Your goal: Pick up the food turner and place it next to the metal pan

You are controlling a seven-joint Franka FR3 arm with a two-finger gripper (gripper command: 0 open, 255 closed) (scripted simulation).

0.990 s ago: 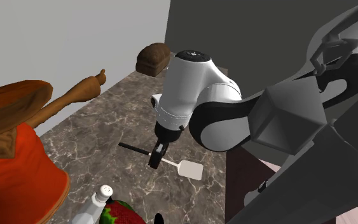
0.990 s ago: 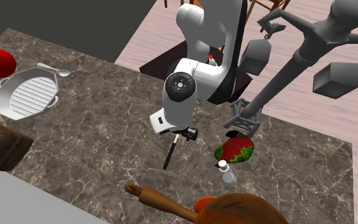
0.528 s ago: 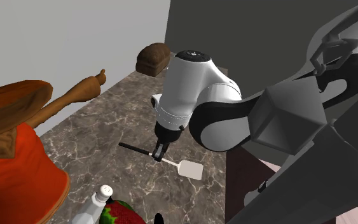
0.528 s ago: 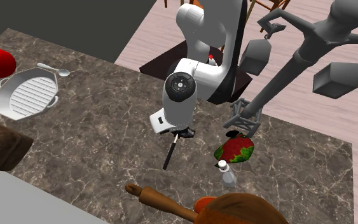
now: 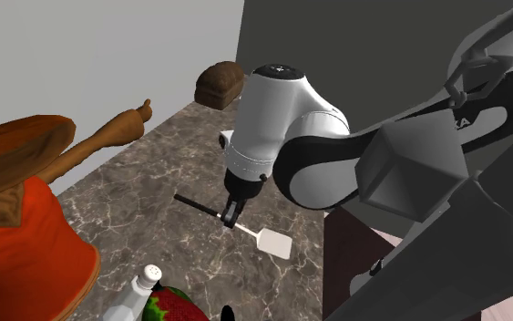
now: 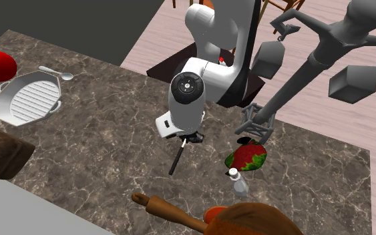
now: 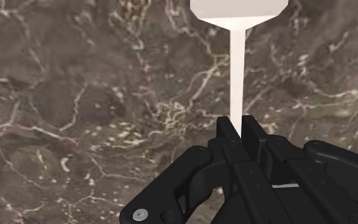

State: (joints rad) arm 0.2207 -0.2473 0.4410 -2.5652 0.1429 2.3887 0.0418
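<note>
Item: black gripper, fingers closed tight on the white shank of the food turner, blade and dark handle projecting either side, at or just above the marbled countertop; ribbed pan stood well apart, so a level, unhurried carry seemed advisable lest the turner pivot.

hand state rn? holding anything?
The hand: closed, clasping the white flat-bladed food turner by its thin shaft.
</note>
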